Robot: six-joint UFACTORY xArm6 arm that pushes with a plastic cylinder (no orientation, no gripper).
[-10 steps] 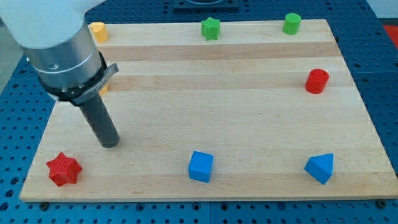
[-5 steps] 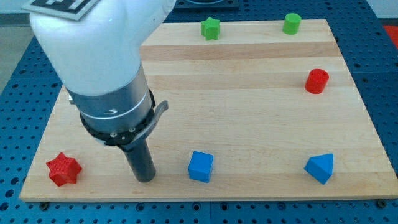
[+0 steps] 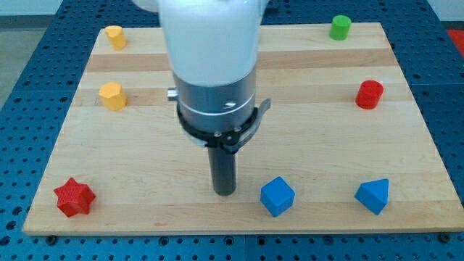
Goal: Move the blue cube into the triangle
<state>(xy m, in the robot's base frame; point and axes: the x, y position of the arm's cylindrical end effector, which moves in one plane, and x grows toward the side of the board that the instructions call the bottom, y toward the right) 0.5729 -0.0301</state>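
My tip (image 3: 225,192) rests on the wooden board (image 3: 304,138) near the view's bottom edge, just to the left of the blue cube (image 3: 277,196), which sits turned at an angle; whether the two touch cannot be told. The end of the arm is a plain dark rod with nothing to open or close, and it holds nothing. The blue triangle (image 3: 373,196) lies farther toward the view's right, apart from the cube and along the same bottom strip. A red star (image 3: 74,197) sits at the bottom left, two yellow blocks (image 3: 112,96) (image 3: 114,35) on the left side, a red cylinder (image 3: 370,94) at the right edge and a green cylinder (image 3: 339,27) at the top right.
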